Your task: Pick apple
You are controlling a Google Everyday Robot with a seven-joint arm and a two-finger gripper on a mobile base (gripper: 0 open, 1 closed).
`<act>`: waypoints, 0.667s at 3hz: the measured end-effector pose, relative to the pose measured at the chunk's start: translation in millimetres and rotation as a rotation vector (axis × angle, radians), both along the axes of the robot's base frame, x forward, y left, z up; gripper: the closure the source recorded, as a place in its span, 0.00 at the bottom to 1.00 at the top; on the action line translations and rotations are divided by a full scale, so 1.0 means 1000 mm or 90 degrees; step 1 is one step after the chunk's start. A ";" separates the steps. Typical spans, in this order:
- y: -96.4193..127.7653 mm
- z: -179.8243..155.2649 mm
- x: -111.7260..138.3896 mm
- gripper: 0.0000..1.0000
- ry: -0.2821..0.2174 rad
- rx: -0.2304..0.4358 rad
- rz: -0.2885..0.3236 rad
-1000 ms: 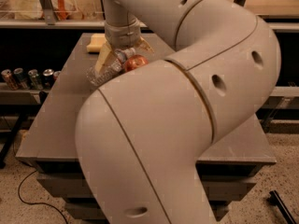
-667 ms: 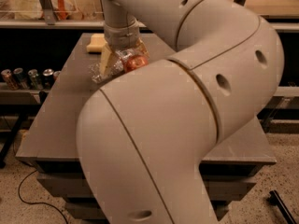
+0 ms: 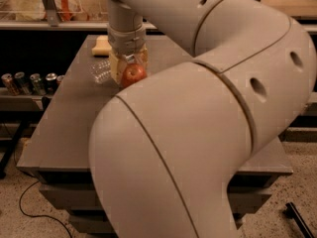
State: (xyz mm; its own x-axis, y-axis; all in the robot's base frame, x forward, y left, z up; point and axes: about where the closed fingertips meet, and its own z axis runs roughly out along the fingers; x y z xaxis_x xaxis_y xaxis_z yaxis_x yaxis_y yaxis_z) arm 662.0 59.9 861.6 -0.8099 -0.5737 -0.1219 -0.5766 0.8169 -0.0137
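Note:
The red-orange apple [image 3: 133, 75] sits between the pale fingers of my gripper [image 3: 130, 71], which reaches down from the wrist at the far left part of the grey table [image 3: 74, 118]. The fingers are closing on the apple's sides. My big arm segments fill the middle and right of the view and hide the table behind them. Whether the apple rests on the table or hangs just above it cannot be told.
A clear plastic bottle [image 3: 100, 71] lies on its side just left of the gripper. A pale yellow sponge block [image 3: 101, 46] lies at the table's far edge. Several cans [image 3: 29, 82] stand on a low shelf to the left. A cable [image 3: 34, 212] lies on the floor.
The gripper and the apple have shifted slightly left and toward the camera. Less of the clear bottle shows beside it now.

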 end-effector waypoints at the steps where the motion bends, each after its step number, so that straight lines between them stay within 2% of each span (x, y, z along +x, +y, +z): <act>1: 0.011 0.007 -0.005 0.88 -0.018 0.010 0.035; 2: 0.015 0.010 -0.009 1.00 -0.028 0.023 0.052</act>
State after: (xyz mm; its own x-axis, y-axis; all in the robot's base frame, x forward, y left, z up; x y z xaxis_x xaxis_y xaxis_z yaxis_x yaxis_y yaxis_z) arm 653.2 74.7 871.7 -0.7544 -0.6318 -0.1781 -0.6404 0.7679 -0.0117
